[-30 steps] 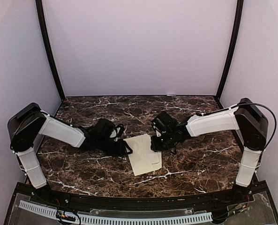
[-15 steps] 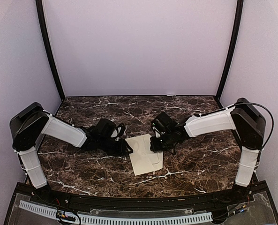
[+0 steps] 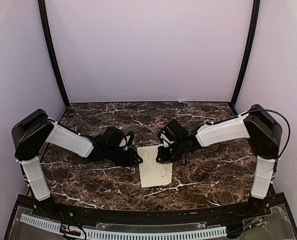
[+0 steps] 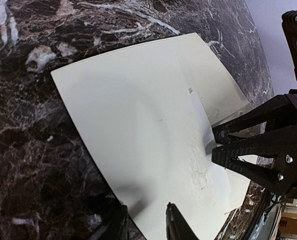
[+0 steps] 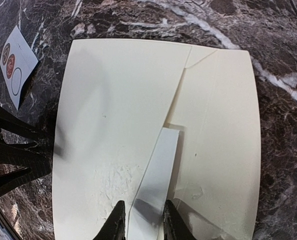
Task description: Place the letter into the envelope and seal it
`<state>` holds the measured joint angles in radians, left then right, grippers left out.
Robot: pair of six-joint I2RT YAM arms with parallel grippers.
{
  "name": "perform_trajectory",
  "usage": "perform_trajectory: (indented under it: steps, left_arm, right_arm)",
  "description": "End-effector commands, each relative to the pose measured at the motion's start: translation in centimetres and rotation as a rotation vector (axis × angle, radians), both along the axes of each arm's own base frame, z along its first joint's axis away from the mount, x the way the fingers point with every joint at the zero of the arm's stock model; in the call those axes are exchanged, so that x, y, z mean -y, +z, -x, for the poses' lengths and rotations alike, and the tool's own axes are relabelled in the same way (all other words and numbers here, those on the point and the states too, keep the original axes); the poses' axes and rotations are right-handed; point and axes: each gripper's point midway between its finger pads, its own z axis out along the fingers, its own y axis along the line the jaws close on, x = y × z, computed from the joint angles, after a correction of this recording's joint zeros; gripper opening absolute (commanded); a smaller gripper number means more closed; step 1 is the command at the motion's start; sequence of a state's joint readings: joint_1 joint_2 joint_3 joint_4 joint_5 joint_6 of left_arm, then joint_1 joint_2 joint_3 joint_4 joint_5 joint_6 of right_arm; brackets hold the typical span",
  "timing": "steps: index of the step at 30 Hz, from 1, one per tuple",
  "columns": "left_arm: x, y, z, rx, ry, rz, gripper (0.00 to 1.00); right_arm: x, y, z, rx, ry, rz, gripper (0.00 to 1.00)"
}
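The dark marble table (image 3: pixel 88 175) had lilac walls (image 3: pixel 148 50) around it. A small white piece with round holes was part of the left tool.

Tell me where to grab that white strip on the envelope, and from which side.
Take the white strip by the end nearest the right tool, probably the loose one, coming in along its length from that side of the envelope. It is long, narrow and flat, and its far end sits at the flap seam, so pinch its flat faces, not its edges.
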<state>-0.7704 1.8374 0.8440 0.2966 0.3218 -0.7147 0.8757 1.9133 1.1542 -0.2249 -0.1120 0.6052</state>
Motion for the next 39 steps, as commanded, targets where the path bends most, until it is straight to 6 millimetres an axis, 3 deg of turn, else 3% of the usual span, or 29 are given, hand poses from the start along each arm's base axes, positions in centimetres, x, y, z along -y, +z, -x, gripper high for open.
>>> perform_trajectory:
  steps: [1,12,20,31,39]
  left_arm:
    - [-0.5,-1.9,1.2,-0.06,-0.012,-0.039,0.25]
    - [0.0,-1.3,1.3,-0.058,-0.03,-0.003,0.23]
    - [-1.1,0.6,1.2,-0.004,-0.014,-0.028,0.39]
    - [-1.2,0.5,4.8,-0.088,-0.046,0.044,0.42]
    - [-0.2,0.3,6.6,-0.115,-0.081,0.073,0.34]
  right_arm:
    - [-1.1,0.1,-0.3,-0.005,0.022,-0.047,0.22]
    - [-1.6,0.8,-0.3,-0.001,0.028,-0.056,0.21]
    - [1.2,2.5,-0.1,0.042,-0.014,0.023,0.32]
    - [2.1,1.8,3.9,-0.041,0.0,0.005,0.35]
    - [1.9,0.8,5.0,-0.07,0.001,0.002,0.3]
